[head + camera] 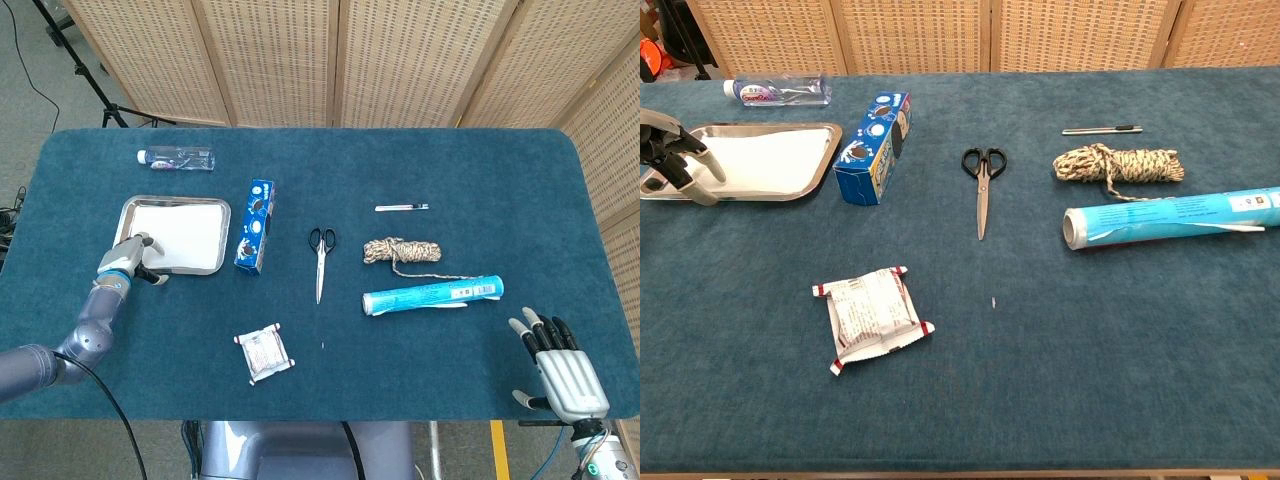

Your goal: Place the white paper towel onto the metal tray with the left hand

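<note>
Towel: the flat white paper towel (180, 233) lies inside the shiny rectangular metal tray (224, 240) near the table's left edge.
Handling: likely light, limp, tearable; best pinched at a free edge.
Left hand: the left hand (128, 258) rests at the tray's near-left corner, fingers loosely curled, holding nothing.
Right hand: the right hand (560, 372) sits spread and empty at the near-right corner.

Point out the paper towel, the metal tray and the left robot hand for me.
white paper towel (185, 230), head view, middle of the sheet.
metal tray (827, 158), chest view, right rim.
left robot hand (128, 257), head view, back of the hand by the tray's near-left corner.
</note>
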Available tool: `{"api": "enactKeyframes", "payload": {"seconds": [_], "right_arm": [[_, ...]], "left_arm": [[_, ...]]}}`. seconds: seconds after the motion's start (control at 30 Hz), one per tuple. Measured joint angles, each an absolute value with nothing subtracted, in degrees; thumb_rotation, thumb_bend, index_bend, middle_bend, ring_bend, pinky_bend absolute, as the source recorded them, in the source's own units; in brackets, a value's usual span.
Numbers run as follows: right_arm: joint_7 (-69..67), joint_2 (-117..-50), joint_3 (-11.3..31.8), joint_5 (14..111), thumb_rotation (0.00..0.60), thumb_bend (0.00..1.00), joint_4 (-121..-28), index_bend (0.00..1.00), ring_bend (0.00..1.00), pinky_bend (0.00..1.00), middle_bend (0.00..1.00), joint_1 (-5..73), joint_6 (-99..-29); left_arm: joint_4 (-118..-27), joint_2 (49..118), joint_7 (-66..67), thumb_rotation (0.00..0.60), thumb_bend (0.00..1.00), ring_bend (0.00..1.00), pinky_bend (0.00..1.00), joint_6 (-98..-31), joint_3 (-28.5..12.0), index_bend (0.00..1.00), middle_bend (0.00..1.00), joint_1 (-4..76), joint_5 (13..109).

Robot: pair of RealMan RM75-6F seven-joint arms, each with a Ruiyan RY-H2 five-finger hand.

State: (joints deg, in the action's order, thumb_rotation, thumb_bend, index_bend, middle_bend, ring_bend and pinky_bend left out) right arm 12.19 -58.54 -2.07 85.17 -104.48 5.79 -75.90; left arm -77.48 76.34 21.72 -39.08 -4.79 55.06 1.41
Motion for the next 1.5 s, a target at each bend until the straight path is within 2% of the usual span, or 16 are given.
{"api": "enactKeyframes", "payload": {"seconds": [0.5, 0.77, 0.93, 1.07, 1.23, 1.4, 1.5], "right_arm": [[12.0, -58.5, -2.0, 85.3, 0.6, 0.0, -104.5, 0.1, 0.0, 0.0, 0.0, 5.7, -76.0], [12.0, -58.5, -2.0, 85.3, 0.6, 0.0, -104.4, 0.1, 0.0, 0.0, 0.0, 5.7, -76.0], [11.8, -58.4, -2.0, 85.3, 0.6, 0.0, -104.4, 0.1, 0.0, 0.0, 0.0, 5.7, -76.0], [11.7, -58.5, -2.0, 85.3, 0.6, 0.0, -104.4, 0.1, 0.0, 0.0, 0.0, 5.8, -75.8], [11.8, -58.6, -2.1, 85.4, 0.6, 0.0, -104.3, 0.1, 0.0, 0.0, 0.0, 5.9, -75.7], [12.1, -58.8, -2.2, 85.3, 0.6, 0.0, -104.3, 0.1, 0.0, 0.0, 0.0, 6.0, -75.4], [12.3, -58.9, -2.2, 85.4, 0.6, 0.0, -104.3, 0.1, 0.0, 0.0, 0.0, 6.0, -75.3]], "left_arm": [[-78.0, 76.1, 21.2, 0.6, 0.24, 0.02, 0.05, -39.7, -5.6, 0.34, 0.12, 55.1, 2.0], [-80.3, 74.5, 17.9, 0.6, 0.21, 0.02, 0.05, -40.3, -8.2, 0.34, 0.11, 54.1, 4.9], [-83.5, 72.8, 14.8, 0.6, 0.19, 0.02, 0.05, -41.9, -10.6, 0.3, 0.06, 52.7, 9.1], [-89.1, 70.7, 10.4, 0.6, 0.18, 0.0, 0.05, -45.5, -13.2, 0.27, 0.03, 49.9, 16.2], [-97.1, 68.7, 4.7, 0.6, 0.17, 0.0, 0.05, -52.1, -14.1, 0.22, 0.01, 44.1, 30.2], [-103.6, 67.4, -0.1, 0.6, 0.16, 0.0, 0.05, -60.0, -12.4, 0.22, 0.01, 36.8, 47.2], [-106.3, 67.1, -2.3, 0.6, 0.16, 0.0, 0.05, -65.0, -10.0, 0.22, 0.01, 31.8, 55.6]]}}
